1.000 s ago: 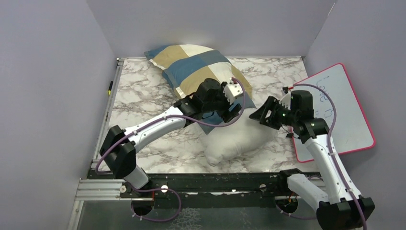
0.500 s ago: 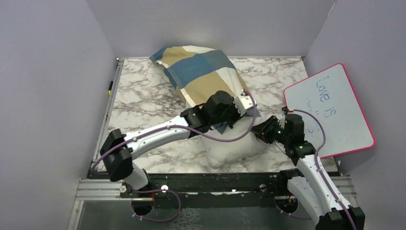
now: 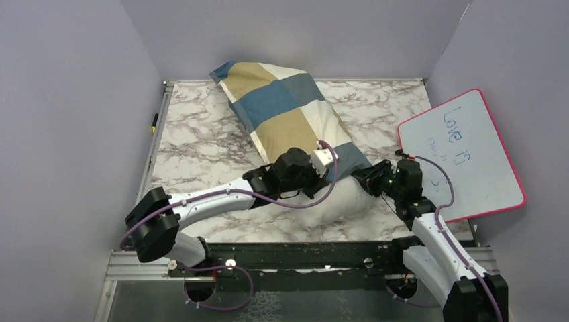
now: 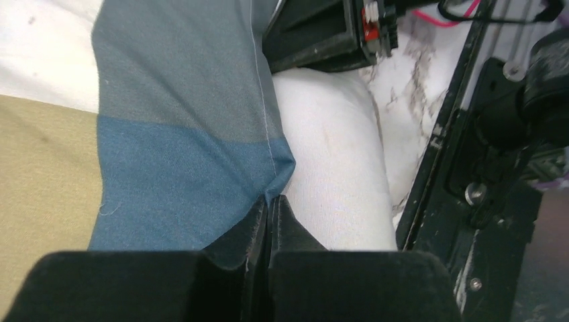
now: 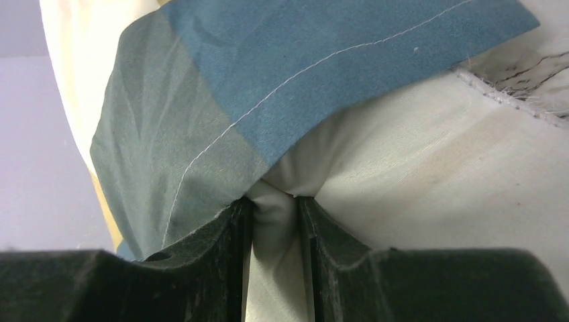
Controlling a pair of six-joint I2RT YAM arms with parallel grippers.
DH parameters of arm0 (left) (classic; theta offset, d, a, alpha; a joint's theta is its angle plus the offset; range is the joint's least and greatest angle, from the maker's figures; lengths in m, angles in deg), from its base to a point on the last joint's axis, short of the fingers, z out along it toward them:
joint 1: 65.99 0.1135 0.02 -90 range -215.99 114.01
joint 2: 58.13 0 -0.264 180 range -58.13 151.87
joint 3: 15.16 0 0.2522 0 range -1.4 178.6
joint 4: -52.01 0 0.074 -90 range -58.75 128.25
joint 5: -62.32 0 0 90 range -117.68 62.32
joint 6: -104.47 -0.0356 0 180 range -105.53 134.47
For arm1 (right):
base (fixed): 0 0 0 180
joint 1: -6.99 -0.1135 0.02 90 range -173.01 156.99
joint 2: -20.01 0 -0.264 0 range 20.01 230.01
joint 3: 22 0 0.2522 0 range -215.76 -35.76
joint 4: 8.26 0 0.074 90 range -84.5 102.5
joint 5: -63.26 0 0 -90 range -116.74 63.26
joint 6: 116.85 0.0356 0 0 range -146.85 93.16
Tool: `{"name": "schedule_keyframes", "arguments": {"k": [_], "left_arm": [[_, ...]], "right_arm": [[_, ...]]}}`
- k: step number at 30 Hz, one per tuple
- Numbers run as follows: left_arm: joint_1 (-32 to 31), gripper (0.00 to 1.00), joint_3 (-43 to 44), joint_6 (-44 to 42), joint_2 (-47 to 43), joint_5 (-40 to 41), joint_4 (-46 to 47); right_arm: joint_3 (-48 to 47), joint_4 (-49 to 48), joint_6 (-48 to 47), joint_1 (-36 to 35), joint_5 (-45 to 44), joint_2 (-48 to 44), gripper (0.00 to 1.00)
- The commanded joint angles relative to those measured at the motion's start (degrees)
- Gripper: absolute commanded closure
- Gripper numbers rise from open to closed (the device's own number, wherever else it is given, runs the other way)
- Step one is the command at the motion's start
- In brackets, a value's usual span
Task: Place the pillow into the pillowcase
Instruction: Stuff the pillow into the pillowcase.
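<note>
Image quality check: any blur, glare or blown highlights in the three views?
Top external: even, soft light, sharp throughout, no glare on the whiteboard. Left wrist: pillowcase seam crisp; left gripper near-black and soft. Right wrist: stitching sharp, right gripper dark and blurred, pillow bright but not clipped.

left end effector (image 4: pixel 270 209): fingers pressed together, nipping the pillowcase (image 4: pixel 174 134) at its stitched hem, fabric puckered at the tips | pillowcase: grey block over blue, tan and cream at left | pillow (image 4: pixel 332 161): white, bulging just right of the hem (touching it) | table (image 4: pixel 409 100): marbled strip beyond, black rail (image 4: pixel 463 154) alongside
</note>
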Motion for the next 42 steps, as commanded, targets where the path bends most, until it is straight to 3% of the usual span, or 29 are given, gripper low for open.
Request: {"name": "schedule_keyframes", "arguments": {"k": [1, 6, 10, 17, 23, 26, 28, 29, 32, 38, 42], "left_arm": [[4.1, 0.93, 4.8, 4.6, -2.1, -5.2, -4.4], [6.7, 0.73, 5.4, 2.3, -7.0, 1.1, -11.2], [6.8, 0.43, 5.1, -2.0, -10.6, 6.4, -17.3], [6.9, 0.26, 0.5, -5.6, -15.4, 6.1, -18.9], [6.9, 0.24, -4.9, -8.3, -14.5, 2.8, -8.4], [6.9, 0.34, -6.6, -10.0, -12.4, 2.1, -4.8], [6.9, 0.54, -5.9, -11.6, -11.3, 0.7, -5.1], [6.9, 0.70, -5.3, -12.3, -11.1, 0.2, -5.5], [6.9, 1.00, -3.1, -14.5, -11.8, -1.5, -7.0], [6.9, 1.00, 5.5, -18.4, -14.2, -5.2, -16.7], [6.9, 1.00, 9.0, -17.9, -15.2, -16.5, -20.2]], "right_arm": [[-1.2, 1.0, -1.7, -0.2, -5.7, 1.2, 0.66], [-1.4, 1.0, -2.3, -0.2, -5.1, 0.5, 0.65], [-4.1, 1.8, -8.0, -0.3, -3.0, 0.9, 0.62], [-16.0, 18.5, -22.3, -0.3, -1.8, -0.3, 0.51], [-26.5, 37.8, -26.4, -0.4, 1.9, -0.6, 0.39], [-26.0, 44.5, -18.9, -0.3, 4.9, -4.0, 0.34], [-24.1, 48.1, -12.3, -0.3, 7.5, -7.8, 0.30], [-22.4, 48.8, -7.8, -0.3, 8.7, -10.5, 0.27], [-15.6, 44.1, 4.1, -0.3, 13.4, -18.2, 0.24], [-6.8, 23.2, 13.8, -0.4, 16.1, -16.9, 0.24], [-3.9, 13.1, 18.4, -0.4, 9.7, -16.0, 0.33]]}}
